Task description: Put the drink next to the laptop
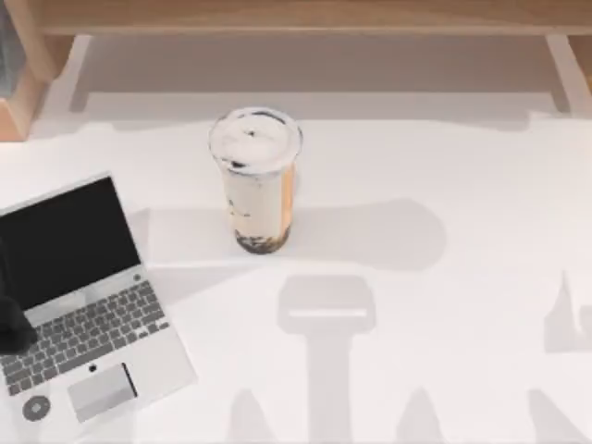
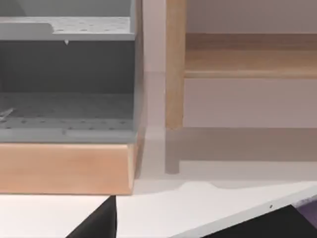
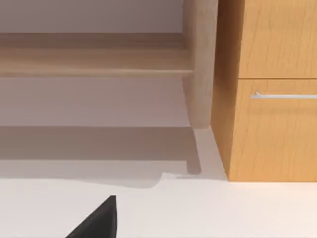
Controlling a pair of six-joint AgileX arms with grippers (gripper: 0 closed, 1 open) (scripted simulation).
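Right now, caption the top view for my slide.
Drink stands upright on the white table, apart from the open laptop.

An office-like workspace is showing here: a white desk (image 1: 444, 370) is carrying an open laptop (image 1: 79, 301), with a wooden drawer cabinet (image 3: 272, 89) and grey perforated shelving (image 2: 67, 74) standing behind under a pale wooden shelf (image 1: 305, 14).

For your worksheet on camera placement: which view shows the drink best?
The top view: the drink stands upright, whole, beside the laptop but apart from it. Both wrist views face the furniture behind the table instead.
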